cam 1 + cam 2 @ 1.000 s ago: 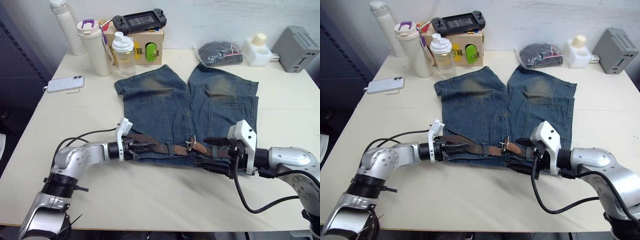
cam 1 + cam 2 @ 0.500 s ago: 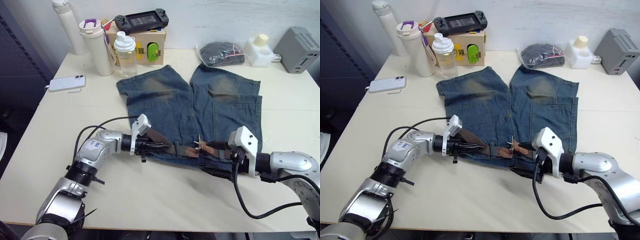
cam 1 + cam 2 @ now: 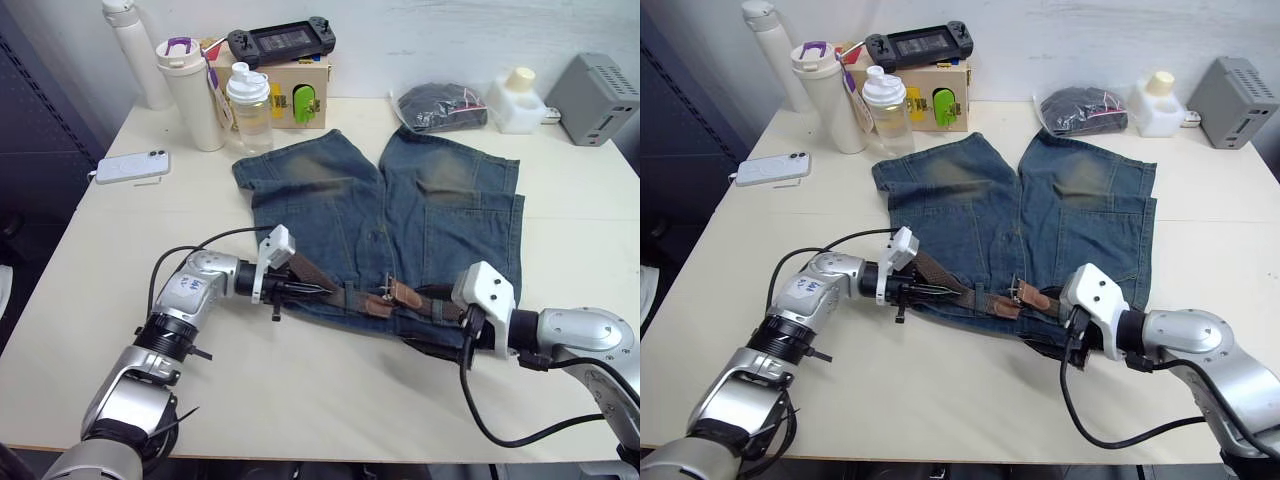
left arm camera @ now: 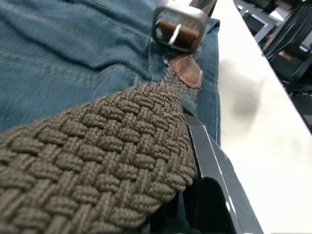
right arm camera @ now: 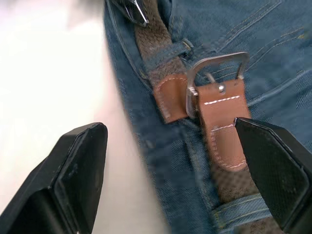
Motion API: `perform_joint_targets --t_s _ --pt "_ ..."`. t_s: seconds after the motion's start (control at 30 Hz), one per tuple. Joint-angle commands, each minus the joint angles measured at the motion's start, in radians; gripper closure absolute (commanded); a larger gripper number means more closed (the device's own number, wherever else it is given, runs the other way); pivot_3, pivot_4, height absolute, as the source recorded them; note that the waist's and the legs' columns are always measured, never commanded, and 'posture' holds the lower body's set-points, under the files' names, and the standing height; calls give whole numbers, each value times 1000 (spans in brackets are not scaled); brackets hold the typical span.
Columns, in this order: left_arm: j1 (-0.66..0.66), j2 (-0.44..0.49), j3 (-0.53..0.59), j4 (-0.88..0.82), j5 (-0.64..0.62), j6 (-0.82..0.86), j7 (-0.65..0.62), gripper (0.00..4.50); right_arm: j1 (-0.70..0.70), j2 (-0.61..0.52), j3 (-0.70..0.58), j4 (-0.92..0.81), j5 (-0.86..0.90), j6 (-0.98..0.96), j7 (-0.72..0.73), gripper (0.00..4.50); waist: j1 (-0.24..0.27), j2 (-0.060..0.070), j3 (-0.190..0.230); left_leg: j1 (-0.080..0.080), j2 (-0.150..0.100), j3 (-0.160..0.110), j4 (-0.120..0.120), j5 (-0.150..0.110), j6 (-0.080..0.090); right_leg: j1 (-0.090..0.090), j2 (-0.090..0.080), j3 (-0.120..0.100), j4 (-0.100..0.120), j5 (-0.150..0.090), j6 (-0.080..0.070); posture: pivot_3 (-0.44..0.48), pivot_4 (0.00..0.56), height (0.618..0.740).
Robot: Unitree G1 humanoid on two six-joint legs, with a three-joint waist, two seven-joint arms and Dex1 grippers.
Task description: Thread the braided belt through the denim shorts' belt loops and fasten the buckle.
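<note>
The denim shorts [image 3: 400,210] lie flat on the table with the waistband toward me. The braided belt [image 3: 340,295] runs along the waistband under belt loops [image 5: 171,50]. Its tan end tab sits in the silver buckle [image 3: 385,297] near the middle of the waistband. My left gripper [image 3: 305,288] is shut on the belt's left stretch, which rises slantwise off the denim. The woven strap [image 4: 97,161] lies across one finger [image 4: 209,165]. My right gripper [image 3: 425,320] is open just right of the buckle [image 5: 214,78], its fingers [image 5: 80,165] spread either side of the tan tabs.
At the back stand a white bottle [image 3: 190,95], a clear bottle [image 3: 248,105], a wooden box [image 3: 290,85] with a game console on top, a bagged dark bundle [image 3: 437,105], a white jar [image 3: 517,98] and a grey box [image 3: 592,97]. A phone [image 3: 130,165] lies left.
My left gripper has moved right along the waistband, and the belt's left stretch now slants up from it. My right gripper has drawn slightly back toward the table's near edge.
</note>
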Motion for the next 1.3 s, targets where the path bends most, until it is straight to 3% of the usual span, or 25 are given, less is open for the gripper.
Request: perform_joint_targets --t_s 0.03,0.17,0.37,0.6,0.87,1.3 --pt "-31 -65 -3 -7 18 -24 -2 4500 13 -10 39 -35 -109 -126 -16 51 2 0 0 0 -1 0 0 0 0 0 0 0 0 0 0 0 150 690" --pt "-26 -108 -5 2 49 -38 0 4500 46 -30 91 -26 -251 -261 -29 51 8 0 0 0 -1 0 0 0 1 0 0 0 2 1 1 0 150 690" --pt "-5 -101 10 5 71 -38 -17 4500 100 -54 107 29 -459 -495 -69 51 8 -1 0 0 -1 1 1 1 1 0 1 -1 3 1 1 0 150 690" --pt "-7 -102 21 7 76 -24 -21 4500 101 -27 106 101 -587 -605 -136 51 6 -1 0 1 0 1 2 1 1 0 1 -1 4 1 1 0 150 690" --pt "-12 -107 28 10 81 -19 -30 4500 89 14 96 147 -693 -694 -211 51 2 -1 0 1 -1 1 2 1 1 0 1 -1 6 1 1 0 150 690" --pt "-15 -119 34 22 88 -23 -43 4500 35 43 94 116 -717 -722 -200 51 -4 -1 0 1 -1 1 2 1 2 0 1 -1 7 1 1 0 150 690"
